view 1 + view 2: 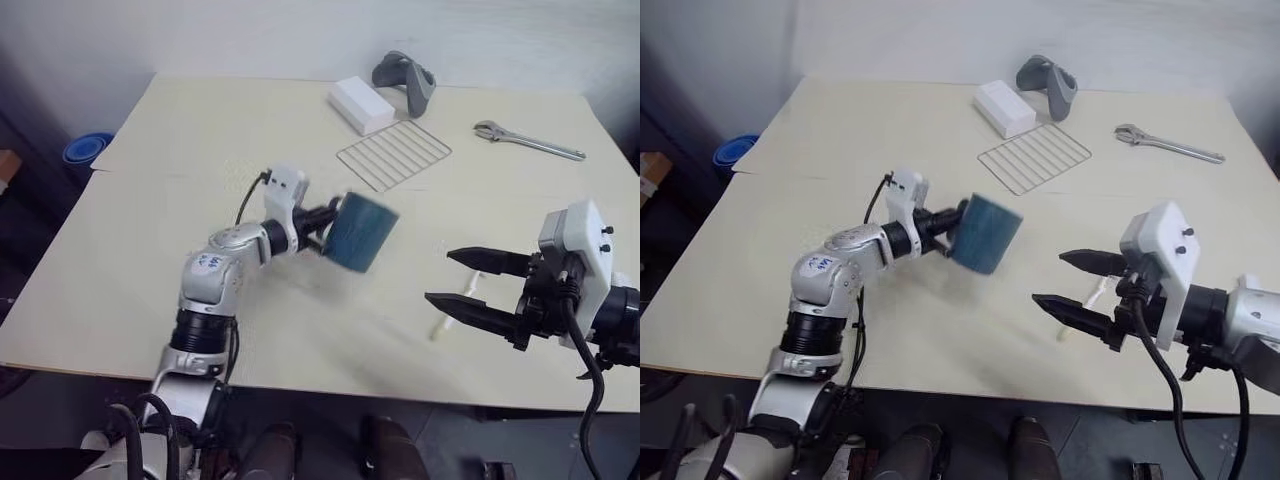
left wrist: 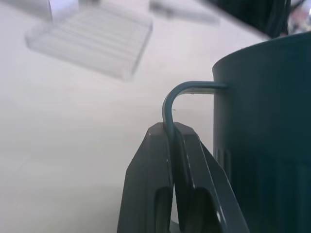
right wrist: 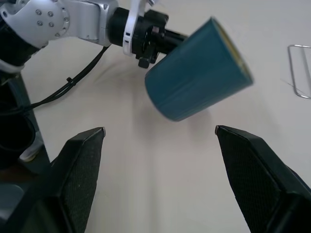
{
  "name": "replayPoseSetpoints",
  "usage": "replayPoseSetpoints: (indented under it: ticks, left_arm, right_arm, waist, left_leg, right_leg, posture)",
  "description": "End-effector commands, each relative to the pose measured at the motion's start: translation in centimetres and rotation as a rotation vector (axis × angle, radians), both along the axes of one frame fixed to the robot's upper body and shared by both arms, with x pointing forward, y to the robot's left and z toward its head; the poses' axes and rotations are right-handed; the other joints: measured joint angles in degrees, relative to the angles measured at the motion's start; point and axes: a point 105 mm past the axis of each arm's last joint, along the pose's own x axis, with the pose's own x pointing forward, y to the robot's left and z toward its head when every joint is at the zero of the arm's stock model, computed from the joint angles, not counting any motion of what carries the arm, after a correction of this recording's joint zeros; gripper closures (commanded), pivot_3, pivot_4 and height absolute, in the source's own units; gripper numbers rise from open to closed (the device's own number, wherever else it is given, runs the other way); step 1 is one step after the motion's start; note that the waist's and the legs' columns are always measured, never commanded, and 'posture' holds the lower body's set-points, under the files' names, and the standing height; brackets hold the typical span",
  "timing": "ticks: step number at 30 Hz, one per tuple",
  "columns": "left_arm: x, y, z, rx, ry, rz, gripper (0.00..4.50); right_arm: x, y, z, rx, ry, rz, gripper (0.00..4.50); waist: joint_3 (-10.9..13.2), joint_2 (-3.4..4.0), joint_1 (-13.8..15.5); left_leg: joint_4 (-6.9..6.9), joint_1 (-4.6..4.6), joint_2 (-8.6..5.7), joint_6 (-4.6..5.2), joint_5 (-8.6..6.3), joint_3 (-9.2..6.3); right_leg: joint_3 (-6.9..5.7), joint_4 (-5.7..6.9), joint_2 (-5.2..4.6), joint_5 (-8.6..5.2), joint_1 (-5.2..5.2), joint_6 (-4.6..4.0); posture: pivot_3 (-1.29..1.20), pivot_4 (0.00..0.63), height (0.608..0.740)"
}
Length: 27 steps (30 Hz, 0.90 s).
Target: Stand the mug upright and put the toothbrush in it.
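My left gripper (image 1: 322, 228) is shut on the thin handle (image 2: 182, 90) of the dark teal mug (image 1: 360, 232). The mug hangs tilted above the middle of the table, its yellowish rim (image 3: 233, 48) turned up and toward the far right. My right gripper (image 1: 440, 277) is open at the near right with nothing between its fingers (image 3: 82, 165). It points toward the mug from a short way off. The white toothbrush (image 1: 438, 327) lies on the table under those fingers, partly hidden by them.
At the back of the cream table (image 1: 200, 150) lie a wire rack (image 1: 393, 155), a white box (image 1: 361, 105), a grey curved object (image 1: 405, 82) and a metal wrench (image 1: 530, 140). A blue bowl (image 1: 88, 148) sits beyond the table's left edge.
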Motion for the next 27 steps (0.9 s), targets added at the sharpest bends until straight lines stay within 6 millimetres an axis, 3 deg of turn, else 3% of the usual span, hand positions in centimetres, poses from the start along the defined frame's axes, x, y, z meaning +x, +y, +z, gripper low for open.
replayPoseSetpoints:
  ticks: [1,7,15,23,27]
  left_arm:
    - [0.1,0.2,1.5,0.043,-0.301,0.100,4.46]
    - [0.9,-1.0,-1.2,0.099,-0.389,0.177,4.46]
    - [1.8,-0.7,-4.9,0.145,-0.360,0.224,4.46]
    - [1.0,1.4,-6.5,0.166,-0.312,0.234,4.46]
    - [-0.3,2.4,-6.2,0.169,-0.312,0.199,3.49]
  right_arm:
    - [0.7,-0.7,1.1,0.034,-0.069,-0.073,0.70]
    - [1.0,-1.6,1.2,0.041,-0.068,-0.116,0.70]
    - [1.2,-1.7,1.2,0.038,-0.054,-0.117,0.70]
    - [1.7,-2.3,0.6,0.026,-0.038,-0.148,0.70]
    - [1.7,-2.1,0.0,0.031,-0.019,-0.136,0.70]
  waist:
    - [0.00,0.00,-0.18]
    - [0.01,-0.01,0.07]
    - [0.01,-0.01,0.14]
    - [-0.01,0.01,-0.15]
    - [-0.02,0.04,-0.37]
  left_leg:
    - [0.00,0.01,-0.01,0.00,0.00,0.06]
    - [-0.01,0.06,-0.02,0.07,-0.03,0.18]
    - [0.00,0.02,-0.04,0.13,-0.06,0.17]
    - [-0.02,0.06,0.01,0.13,-0.06,0.17]
    - [-0.02,0.08,0.02,0.13,-0.06,0.18]
  right_leg:
    - [0.03,-0.01,0.00,0.00,-0.02,0.00]
    - [0.13,0.08,0.04,0.02,-0.01,0.03]
    - [0.12,0.08,0.03,0.05,0.00,0.08]
    - [0.12,0.11,0.05,0.04,0.00,0.08]
    - [0.15,0.12,0.05,0.04,0.01,0.08]
  posture:
    - [0.00,0.150,0.740]
    - [0.00,0.150,0.740]
    - [0.00,0.150,0.740]
    - [0.00,0.150,0.740]
    - [0.00,0.150,0.740]
